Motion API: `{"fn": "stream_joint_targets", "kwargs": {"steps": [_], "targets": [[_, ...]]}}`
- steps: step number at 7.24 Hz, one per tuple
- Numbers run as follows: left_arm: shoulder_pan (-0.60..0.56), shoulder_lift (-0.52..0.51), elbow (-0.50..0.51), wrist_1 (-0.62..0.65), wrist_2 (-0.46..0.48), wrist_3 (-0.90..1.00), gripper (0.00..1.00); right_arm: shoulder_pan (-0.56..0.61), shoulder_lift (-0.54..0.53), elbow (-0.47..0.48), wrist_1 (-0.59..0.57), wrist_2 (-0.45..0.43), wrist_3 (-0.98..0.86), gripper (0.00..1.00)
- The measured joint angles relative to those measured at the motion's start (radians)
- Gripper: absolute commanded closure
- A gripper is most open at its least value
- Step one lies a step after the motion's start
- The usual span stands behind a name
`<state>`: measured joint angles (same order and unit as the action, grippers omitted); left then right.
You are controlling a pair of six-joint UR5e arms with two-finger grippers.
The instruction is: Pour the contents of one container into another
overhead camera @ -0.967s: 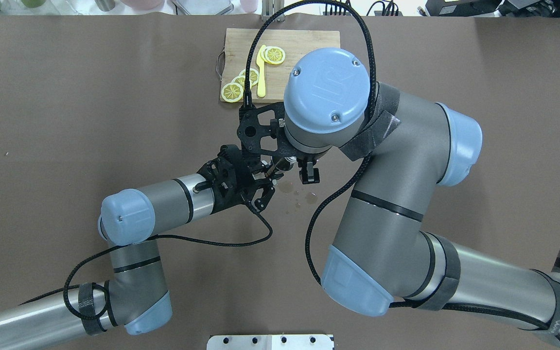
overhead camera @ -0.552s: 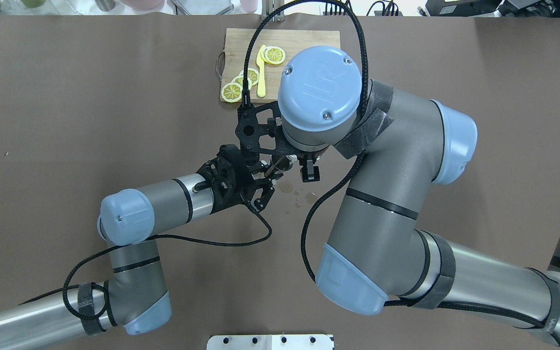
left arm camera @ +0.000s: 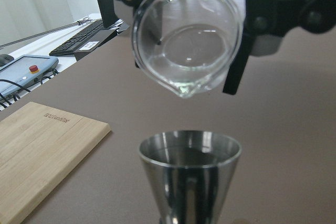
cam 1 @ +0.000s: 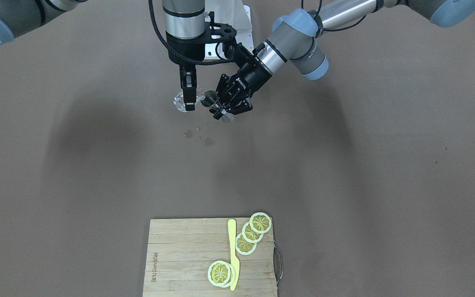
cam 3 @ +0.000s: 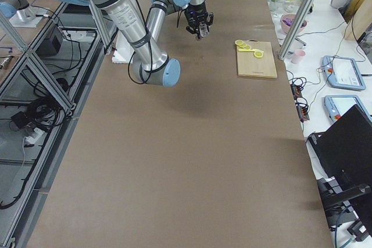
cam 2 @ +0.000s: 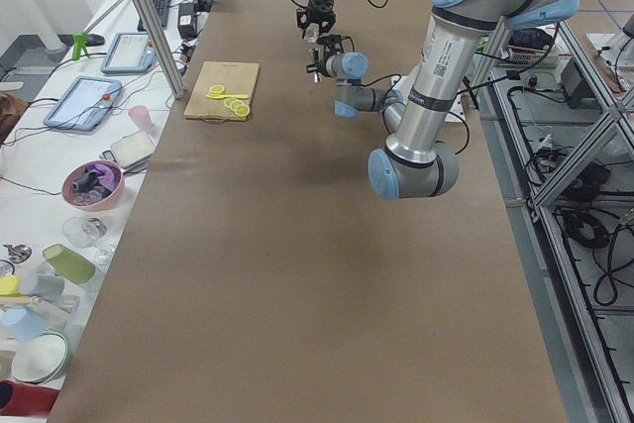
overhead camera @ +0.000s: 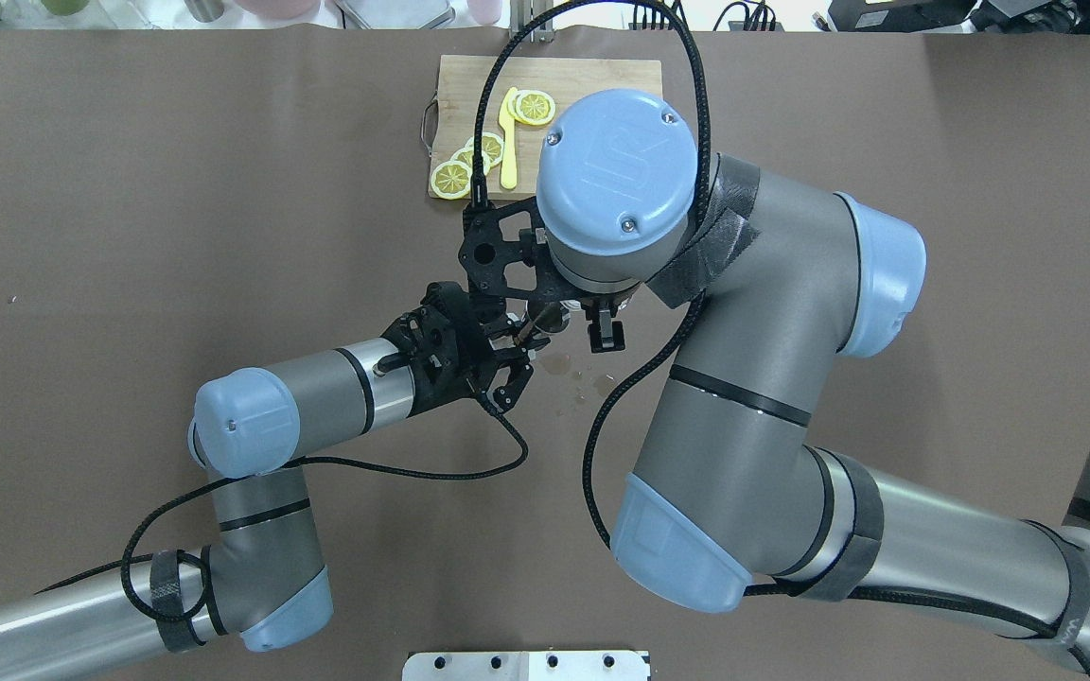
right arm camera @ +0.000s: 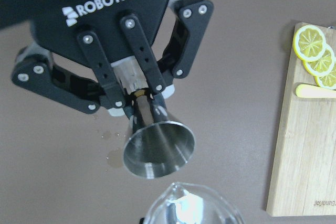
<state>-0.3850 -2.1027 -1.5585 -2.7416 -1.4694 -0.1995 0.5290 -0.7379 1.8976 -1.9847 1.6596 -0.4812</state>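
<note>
Both containers are held in the air over the bench (cam 1: pixel 344 165), near its middle.

- Left end effector (right arm camera: pixel 142 98): fingers closed narrow on the waist of the jigger (right arm camera: pixel 157 150), mouth up.
- Right end effector (cam 1: pixel 187 98): closed about half-width on the glass (left arm camera: pixel 186 38), tipped far over. Its spout hangs just above the jigger's rim, not touching.

Risks, as I judge them:
- The spout sits over the rim's edge more than its centre, so a thin stream could run down the outside. Drops (cam 1: pixel 208 141) already lie on the bench below.
- The jigger's mouth is small, and a quick tilt would overshoot it.
- Glass on metal fingers could slip at this angle.
- I cannot tell the fill level of the jigger, so overflow is possible.

Writing: "ROBOTIQ" in white on the left end effector. The board (right arm camera: pixel 299 145) carries a stamp, too blurred to read.
</note>
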Motion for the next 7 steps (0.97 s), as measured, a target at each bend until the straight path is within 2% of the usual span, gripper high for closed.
{"fn": "stream_joint_targets", "kwargs": {"steps": [7], "targets": [[0.0, 0.006, 0.0, -0.007, -0.001, 0.003, 1.0, -0.014, 0.024, -0.02, -0.022, -0.032, -0.024, 1.0]]}}
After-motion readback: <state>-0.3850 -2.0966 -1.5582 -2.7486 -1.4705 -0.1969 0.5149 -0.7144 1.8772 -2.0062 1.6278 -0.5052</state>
